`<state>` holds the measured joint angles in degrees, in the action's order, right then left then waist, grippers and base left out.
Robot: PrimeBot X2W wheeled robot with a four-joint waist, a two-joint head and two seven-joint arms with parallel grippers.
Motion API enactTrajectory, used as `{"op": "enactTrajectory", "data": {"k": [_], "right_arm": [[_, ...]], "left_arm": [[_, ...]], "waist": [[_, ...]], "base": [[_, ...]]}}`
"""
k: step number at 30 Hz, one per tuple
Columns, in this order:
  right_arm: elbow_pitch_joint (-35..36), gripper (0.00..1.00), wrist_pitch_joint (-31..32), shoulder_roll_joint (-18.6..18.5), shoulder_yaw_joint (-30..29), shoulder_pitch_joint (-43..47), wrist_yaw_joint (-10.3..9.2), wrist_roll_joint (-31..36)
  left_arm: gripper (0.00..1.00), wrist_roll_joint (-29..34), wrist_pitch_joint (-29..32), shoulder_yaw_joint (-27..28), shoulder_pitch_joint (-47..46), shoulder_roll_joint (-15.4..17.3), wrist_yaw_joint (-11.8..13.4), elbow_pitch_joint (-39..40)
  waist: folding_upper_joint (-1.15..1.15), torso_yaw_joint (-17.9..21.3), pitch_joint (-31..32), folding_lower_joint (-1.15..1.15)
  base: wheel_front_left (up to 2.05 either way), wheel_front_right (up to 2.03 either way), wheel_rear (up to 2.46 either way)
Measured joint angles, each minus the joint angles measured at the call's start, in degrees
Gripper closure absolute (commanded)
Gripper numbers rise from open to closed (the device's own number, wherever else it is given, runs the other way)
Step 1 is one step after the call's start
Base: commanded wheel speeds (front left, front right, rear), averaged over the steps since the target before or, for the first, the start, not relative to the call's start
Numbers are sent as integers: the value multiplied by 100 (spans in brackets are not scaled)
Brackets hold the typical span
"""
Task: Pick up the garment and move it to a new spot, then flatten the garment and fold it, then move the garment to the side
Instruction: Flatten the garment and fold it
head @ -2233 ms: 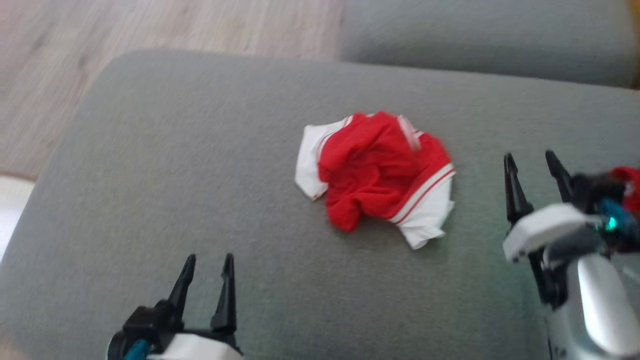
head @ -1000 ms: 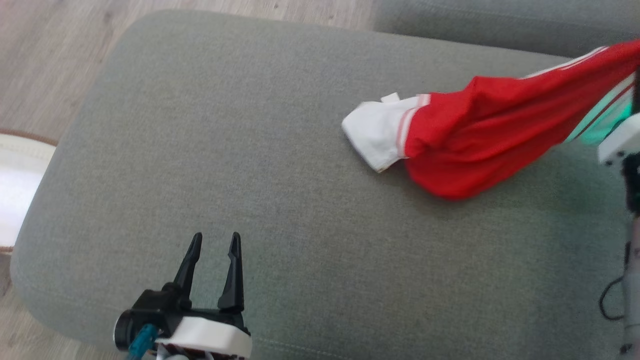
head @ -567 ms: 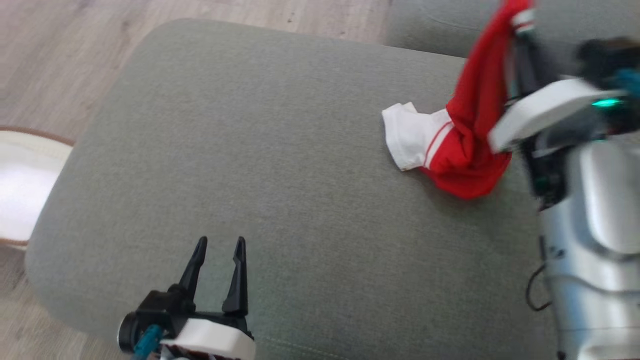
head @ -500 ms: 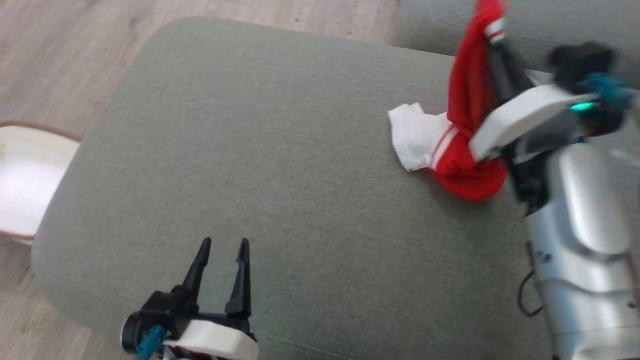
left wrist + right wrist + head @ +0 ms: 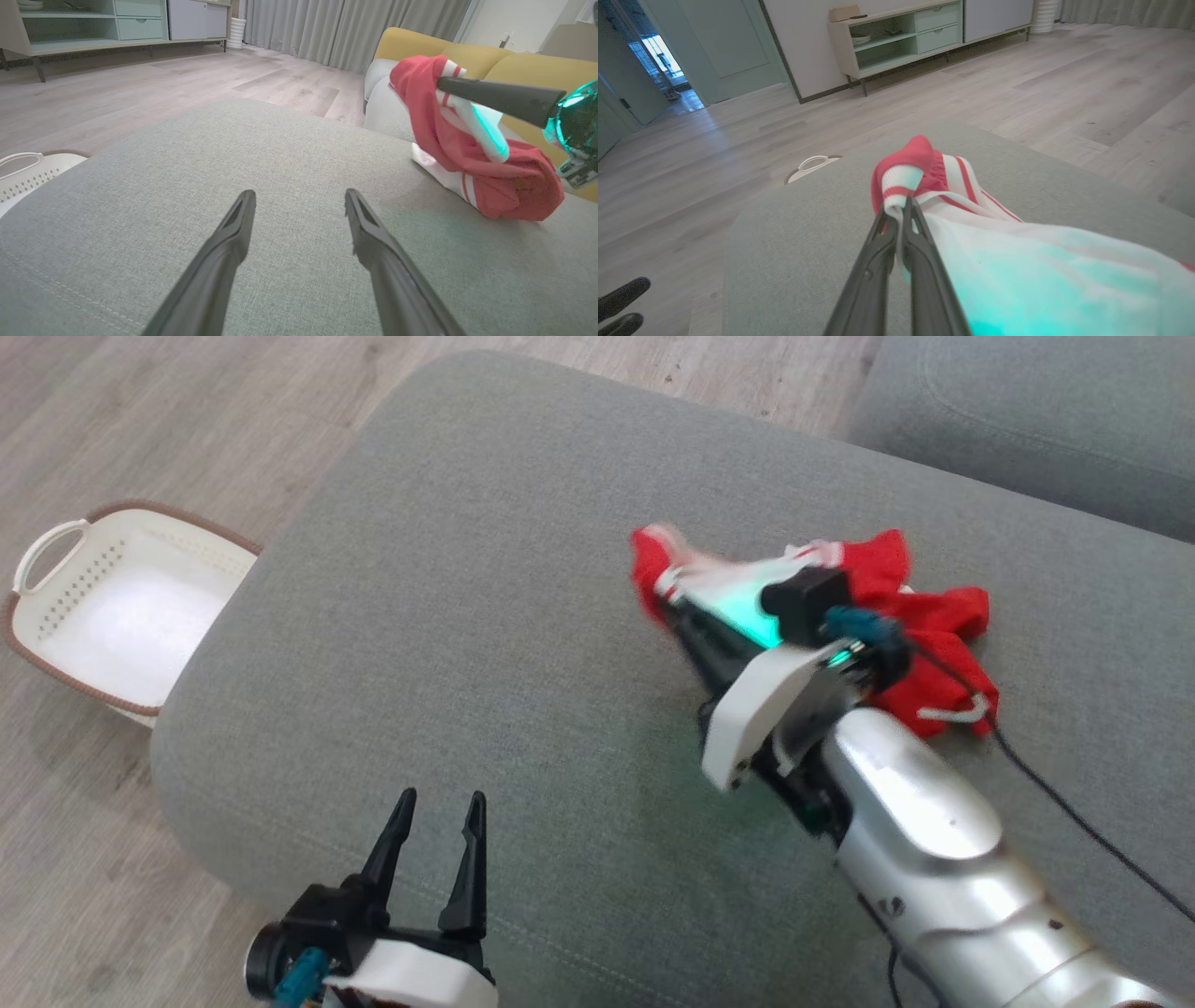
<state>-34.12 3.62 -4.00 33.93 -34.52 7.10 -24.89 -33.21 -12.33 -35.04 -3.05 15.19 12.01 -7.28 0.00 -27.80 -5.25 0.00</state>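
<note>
One garment (image 5: 934, 621), mid-right, is pinched by your right gripper (image 5: 903, 205). Your left gripper (image 5: 441, 798), lower left, spreads its two fingers wide.

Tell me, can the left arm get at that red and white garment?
Probably yes: only bare sofa cushion lies between the open left gripper and the garment, though the right gripper holds it.

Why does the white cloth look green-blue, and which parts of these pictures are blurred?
Head view: the garment is blurred where the right hand pinches it. Left wrist view: sharp; a teal light on the right wrist tints the white cloth. Right wrist view: the near cloth is washed teal and soft, the room behind clear.
</note>
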Motion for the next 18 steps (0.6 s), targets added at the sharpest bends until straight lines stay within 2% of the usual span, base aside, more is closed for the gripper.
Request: {"op": "enactTrajectory", "data": {"k": [5,10,18], "right_arm": [[-154,0,-170,1,448,-19,0,-343],[-227,0,-403,1,535,-86,0,-445],[-431,0,-816,1,12,-248,0,-213]], "left_arm": [[0,-1,-1,-1,1,-5,1,-23],[0,-2,-10,3,2,-3,9,-29],[0,-3,-11,12,7,30,47,-19]], "waist": [[0,1,46,0],[0,153,75,0],[0,540,218,0]], "base": [[0,0,0],[0,0,0],[0,0,0]]}}
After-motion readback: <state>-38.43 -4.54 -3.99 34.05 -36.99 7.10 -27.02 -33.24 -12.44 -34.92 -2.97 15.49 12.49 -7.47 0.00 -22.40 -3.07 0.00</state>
